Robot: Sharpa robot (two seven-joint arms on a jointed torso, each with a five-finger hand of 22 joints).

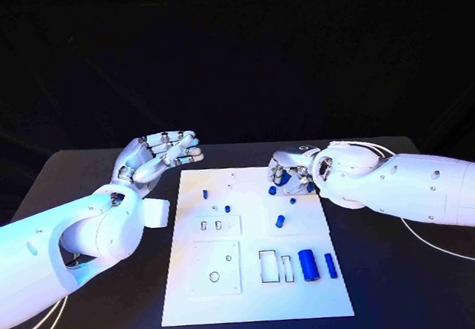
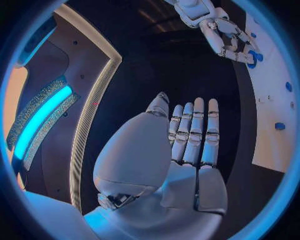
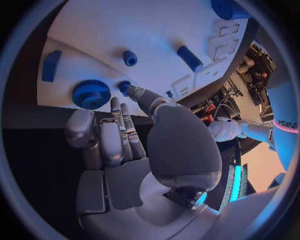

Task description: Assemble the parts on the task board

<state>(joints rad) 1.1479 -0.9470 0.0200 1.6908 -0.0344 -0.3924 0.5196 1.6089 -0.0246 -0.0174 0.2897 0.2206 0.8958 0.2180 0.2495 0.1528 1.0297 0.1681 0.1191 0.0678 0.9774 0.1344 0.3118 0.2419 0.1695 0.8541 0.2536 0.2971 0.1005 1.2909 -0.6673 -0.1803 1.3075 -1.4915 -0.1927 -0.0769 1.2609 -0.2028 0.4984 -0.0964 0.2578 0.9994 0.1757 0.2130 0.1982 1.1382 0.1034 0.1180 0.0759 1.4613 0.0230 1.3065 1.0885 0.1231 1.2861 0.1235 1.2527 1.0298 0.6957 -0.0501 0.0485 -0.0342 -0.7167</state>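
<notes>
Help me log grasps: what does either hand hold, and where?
Left hand is open and holds nothing. Right hand: its fingers reach a small blue part beside the gear; a hold cannot be told.

Bare near edge of task board [image 1: 254, 305] (blue parts [image 1: 308, 264] beyond)

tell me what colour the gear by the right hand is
Blue; the gear shows best in the right wrist view.

black table [image 1: 93, 299] under the white cables [image 1: 443, 244] beside it.
</notes>
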